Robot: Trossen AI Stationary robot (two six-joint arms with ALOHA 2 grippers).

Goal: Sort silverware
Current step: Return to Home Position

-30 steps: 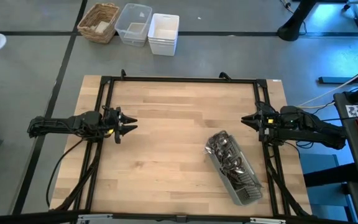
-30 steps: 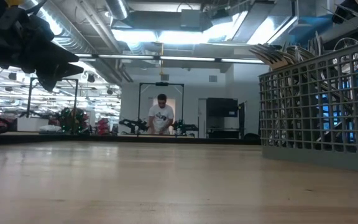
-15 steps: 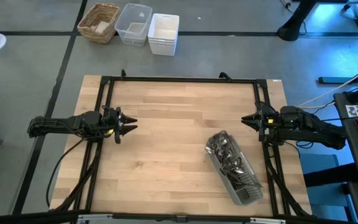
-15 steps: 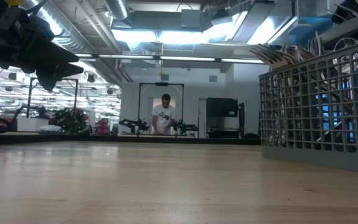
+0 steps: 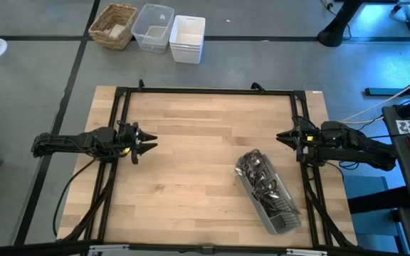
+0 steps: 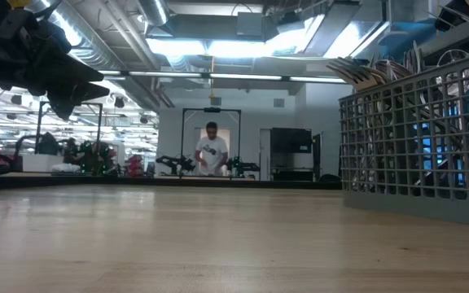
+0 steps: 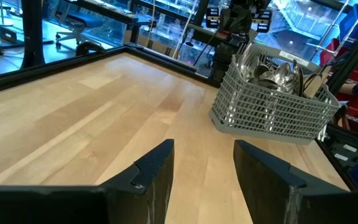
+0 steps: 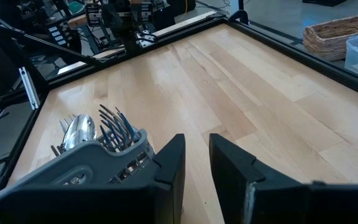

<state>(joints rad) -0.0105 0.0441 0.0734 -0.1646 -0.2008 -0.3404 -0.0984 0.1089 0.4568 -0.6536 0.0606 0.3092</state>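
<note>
No change in the last second: both arms parked at opposite edges of the surface [image 5: 198,156]. Left gripper [image 5: 148,146] empty, part open. Right gripper [image 5: 283,137] empty, narrow gap. All visible silverware [image 5: 256,169] sits in the caddy [image 5: 287,217] near the right arm. Sorting looks done.

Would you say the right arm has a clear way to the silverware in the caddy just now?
Probably yes. The right gripper hangs empty near the caddy, with only bare table between, and the silverware sticks out of its open top.
</note>
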